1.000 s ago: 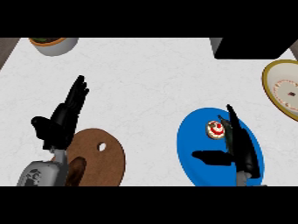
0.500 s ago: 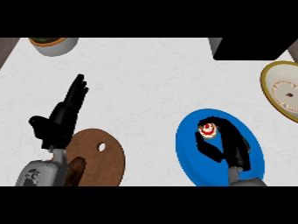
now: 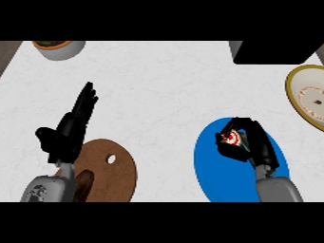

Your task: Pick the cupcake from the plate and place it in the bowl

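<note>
A small cupcake (image 3: 232, 137) with red and white top sits on the blue plate (image 3: 214, 168) at the lower right. My right hand (image 3: 252, 144) lies over the plate with its fingers and thumb curled round the cupcake, hiding most of it. The cream bowl (image 3: 319, 99) with a yellow rim stands at the right edge, apart from the plate. My left hand (image 3: 71, 127) rests open at the lower left, fingers straight and pointing up, holding nothing.
A brown wooden board (image 3: 115, 171) with a hole lies under my left forearm. A pot with a plant (image 3: 58, 47) stands at the back left. A black box (image 3: 273, 51) sits at the back right. Dark wood edges the counter at the left.
My right hand has drawn in over the cupcake and curled its fingers and thumb round it. The left hand has stayed still.
</note>
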`<action>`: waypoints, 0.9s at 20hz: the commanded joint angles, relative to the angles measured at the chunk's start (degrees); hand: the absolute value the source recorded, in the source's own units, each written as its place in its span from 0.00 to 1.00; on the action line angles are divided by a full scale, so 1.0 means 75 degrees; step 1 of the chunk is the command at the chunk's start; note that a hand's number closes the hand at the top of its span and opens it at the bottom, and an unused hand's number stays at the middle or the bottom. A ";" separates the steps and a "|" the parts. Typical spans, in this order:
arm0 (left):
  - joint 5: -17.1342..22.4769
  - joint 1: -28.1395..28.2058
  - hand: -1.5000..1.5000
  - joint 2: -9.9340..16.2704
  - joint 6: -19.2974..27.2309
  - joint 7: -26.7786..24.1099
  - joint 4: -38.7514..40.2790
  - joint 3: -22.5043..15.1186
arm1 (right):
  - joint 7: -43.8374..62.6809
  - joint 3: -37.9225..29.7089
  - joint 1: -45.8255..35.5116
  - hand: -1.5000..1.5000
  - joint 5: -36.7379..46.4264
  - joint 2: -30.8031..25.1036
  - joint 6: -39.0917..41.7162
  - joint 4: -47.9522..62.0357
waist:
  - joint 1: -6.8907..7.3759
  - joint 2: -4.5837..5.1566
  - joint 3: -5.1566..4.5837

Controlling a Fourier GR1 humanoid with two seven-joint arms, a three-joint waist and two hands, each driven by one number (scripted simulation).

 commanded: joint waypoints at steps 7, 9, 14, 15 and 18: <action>-0.0291 0.0369 0.50 -0.0309 0.0142 -0.0290 0.0008 -0.0313 | -0.1872 -0.0814 -0.0410 1.00 -0.0898 -0.0240 -0.0056 -0.0604 | -0.0038 0.0004 0.0020; -0.0206 0.0030 0.50 -0.0165 0.0145 -0.0120 0.0037 -0.0061 | -0.2020 -0.0449 0.0253 1.00 -0.0419 0.0065 -0.0686 -0.1382 | -0.0089 0.0000 0.0018; 0.0096 0.0292 0.50 0.0118 -0.0236 -0.0353 0.0084 0.0187 | -0.0410 -0.0471 -0.0195 1.00 0.0390 -0.0579 -0.0547 -0.3460 | -0.0097 -0.0019 0.0008; 0.0059 0.0119 0.50 -0.0044 -0.0132 0.0130 -0.0230 0.0011 | 0.0318 -0.0204 -0.0259 1.00 0.0933 -0.0273 -0.0814 -0.3690 | -0.0069 -0.0018 0.0010; 0.0180 -0.0105 0.50 0.0172 -0.0256 0.0177 -0.0163 0.0279 | 0.1098 -0.0496 -0.0566 1.00 0.1272 -0.0771 -0.0326 -0.4287 | -0.0054 -0.0004 0.0012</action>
